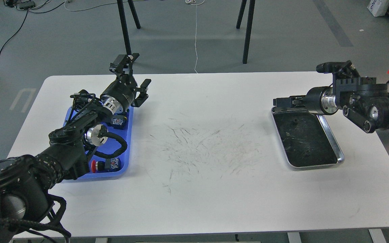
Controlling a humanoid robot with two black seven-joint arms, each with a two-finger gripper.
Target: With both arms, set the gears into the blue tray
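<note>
The blue tray [127, 145] lies at the table's left, mostly covered by my left arm. My left gripper [134, 77] hangs open above the tray's far right corner, nothing between its fingers. Two tiny black gears rest on the dark floor of the steel tray [333, 141] at the right: one gear [295, 121] near the far end, the other gear [306, 154] near the front end. My right gripper [281, 102] points left, low over the steel tray's far left corner. It is seen edge-on, so its fingers cannot be told apart.
A red push button [94, 165] and small switch parts [118, 121] sit in the blue tray. The white table's middle [201, 145] carries only scratch marks. Black stand legs [248, 32] rise from the floor behind the table.
</note>
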